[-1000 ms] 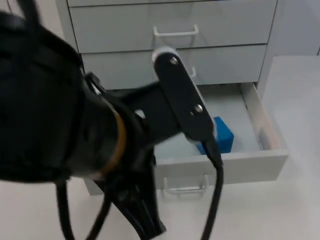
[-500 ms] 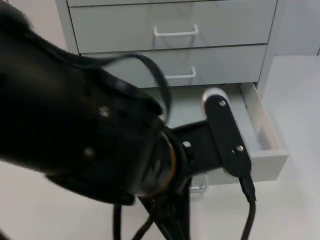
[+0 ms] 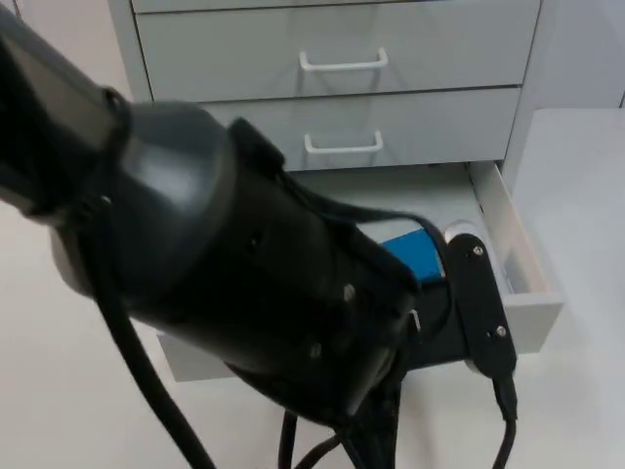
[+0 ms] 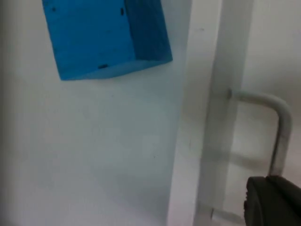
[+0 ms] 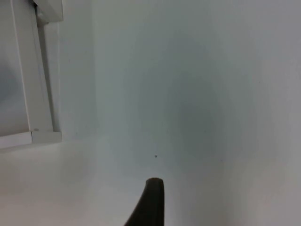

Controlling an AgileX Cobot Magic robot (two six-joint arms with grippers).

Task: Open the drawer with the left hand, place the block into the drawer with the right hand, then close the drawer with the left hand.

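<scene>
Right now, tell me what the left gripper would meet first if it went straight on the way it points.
Probably the open drawer's front panel beside its handle; depth is unclear. The blue block lies inside, off that line.

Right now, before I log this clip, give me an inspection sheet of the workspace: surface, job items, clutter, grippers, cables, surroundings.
Surface: white table top, bare where it can be seen.
Job's things: bottom drawer pulled open; blue block lies inside it on the drawer floor, partly hidden by the arm in the top view. In the left wrist view the block sits apart from the drawer front, whose handle is free.
Clutter: nothing seen.
Grippers: left gripper close to the drawer front, one fingertip beside the handle. Right gripper over bare table, its fingertip touching nothing.
Cables: left out, the robot's own.
Surroundings: two upper drawers closed, white handles.
</scene>
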